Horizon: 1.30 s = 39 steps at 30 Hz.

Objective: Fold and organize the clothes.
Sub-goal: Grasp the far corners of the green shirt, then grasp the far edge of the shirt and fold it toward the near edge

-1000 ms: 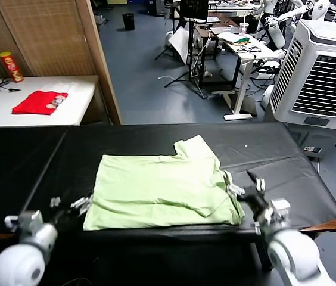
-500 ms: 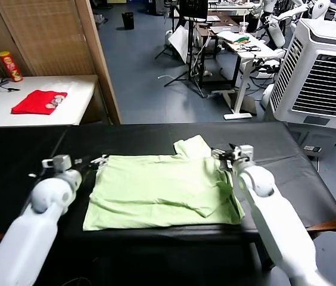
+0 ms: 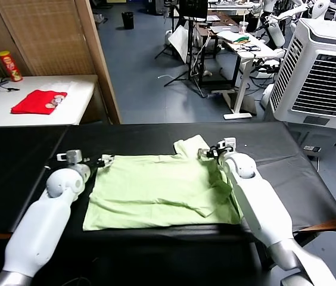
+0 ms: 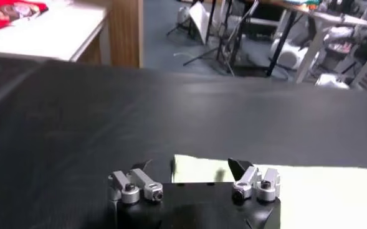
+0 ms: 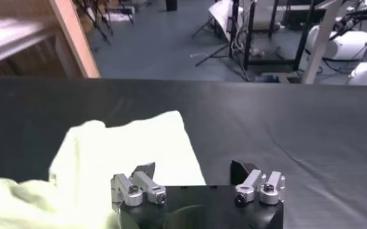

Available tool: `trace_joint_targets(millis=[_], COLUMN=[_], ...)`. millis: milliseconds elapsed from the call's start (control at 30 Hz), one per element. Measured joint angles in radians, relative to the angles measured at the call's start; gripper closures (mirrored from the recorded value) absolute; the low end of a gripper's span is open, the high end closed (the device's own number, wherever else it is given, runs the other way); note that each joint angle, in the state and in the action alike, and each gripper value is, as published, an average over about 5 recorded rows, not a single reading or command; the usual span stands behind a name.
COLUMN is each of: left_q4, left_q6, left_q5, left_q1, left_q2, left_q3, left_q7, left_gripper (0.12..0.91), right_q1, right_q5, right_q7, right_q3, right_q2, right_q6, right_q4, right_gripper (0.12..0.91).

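Observation:
The clothes, one pale green T-shirt (image 3: 162,190), lie flat on the black table (image 3: 287,155) with one sleeve (image 3: 192,146) pointing away from me. My left gripper (image 3: 100,160) is at the shirt's far left corner. In the left wrist view that gripper (image 4: 192,167) stands open, with the corner (image 4: 202,169) of the cloth between its jaws. My right gripper (image 3: 210,152) is at the far right, by the sleeve. In the right wrist view it (image 5: 194,169) is open, and the sleeve's edge (image 5: 164,149) reaches in between the jaws.
A white side table (image 3: 78,101) at the far left carries a folded red garment (image 3: 37,102) and a red can (image 3: 10,65). A wooden partition (image 3: 99,59) rises behind the black table. A white air cooler (image 3: 323,71) stands at the far right.
Both arms have swung from the shirt's near corners, by the table's front edge, out to its far corners. Both grippers have narrowed a little.

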<state>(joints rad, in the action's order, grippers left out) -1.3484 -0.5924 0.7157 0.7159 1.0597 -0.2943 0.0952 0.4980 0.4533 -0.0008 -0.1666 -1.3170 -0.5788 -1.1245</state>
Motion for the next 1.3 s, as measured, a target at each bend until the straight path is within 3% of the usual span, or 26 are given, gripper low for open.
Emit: trace_joint_targets(millis=[200, 300, 367, 600, 833, 1133, 1300], left_q4=[-0.006, -0.019, -0.028, -0.082, -0.252, -0.539, -0.669], left_q6=[0.002, 0.005, 0.007, 0.025, 0.032, 0.038, 0.055], left_q5=[0.000, 0.002, 0.003, 0.009, 0.019, 0.030, 0.020], left_q1=[0.015, 0.020, 0.022, 0.056, 0.172, 0.415, 0.573], left_q2=[0.002, 0.003, 0.004, -0.010, -0.049, -0.077, -0.063], left_q3=[-0.003, -0.006, -0.010, -0.047, -0.121, -0.240, -0.301], left_q7=[-0.009, -0.011, -0.010, -0.005, 0.011, 0.055, 0.062], left_gripper=[0.700, 0.838, 0.893, 0.902, 0.902, 0.902, 0.902], right_q1=[0.002, 0.011, 0.021, 0.094, 0.234, 0.404, 0.497], right_q5=[-0.025, -0.030, -0.029, -0.020, -0.013, 0.025, 0.050], right_q7=[-0.017, -0.025, -0.037, -0.071, -0.062, 0.056, 0.109], right_q3=[0.000, -0.008, -0.017, -0.052, -0.091, -0.121, -0.144], right_q2=[-0.010, -0.011, -0.008, 0.029, 0.098, 0.180, 0.216], right_q6=[0.042, 0.080, 0.115, 0.225, 0.213, 0.107, 0.028], right_q4=[0.005, -0.002, -0.014, -0.116, -0.316, -0.560, -0.684], right_gripper=[0.823, 0.897, 0.904, 0.904, 0.904, 0.904, 0.904])
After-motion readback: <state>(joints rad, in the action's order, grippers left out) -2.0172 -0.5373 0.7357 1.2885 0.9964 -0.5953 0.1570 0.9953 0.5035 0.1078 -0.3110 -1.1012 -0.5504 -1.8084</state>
